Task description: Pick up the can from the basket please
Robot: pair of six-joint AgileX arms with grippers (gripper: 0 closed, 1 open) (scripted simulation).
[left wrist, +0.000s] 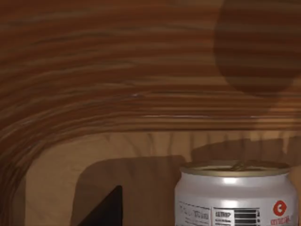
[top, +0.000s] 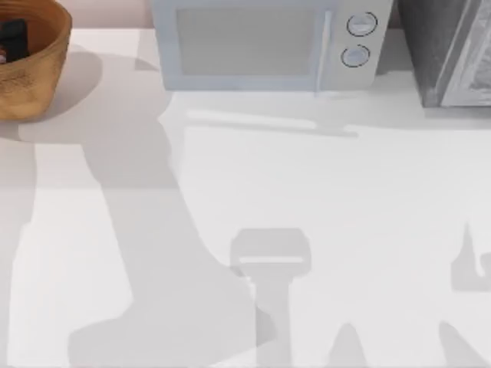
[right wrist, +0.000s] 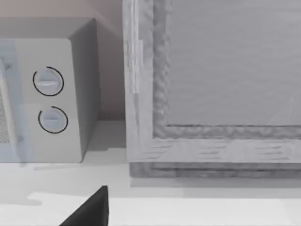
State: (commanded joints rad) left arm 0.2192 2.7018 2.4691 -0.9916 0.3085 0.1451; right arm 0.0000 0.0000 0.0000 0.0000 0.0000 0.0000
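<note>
Reaching into the basket at the table's far left corner, the left jaws hang over the can.

Seen from the left wrist, the can lies on its side on the basket floor just ahead of the jaws, close under the ribbed wall; whether they are apart or together I cannot tell. It looks light, stiff and smooth, likely slippery, so a squeeze across the mid-body below the rim seems best. Microwave sits mid-back; the right arm idles facing it, one finger visible.
</note>
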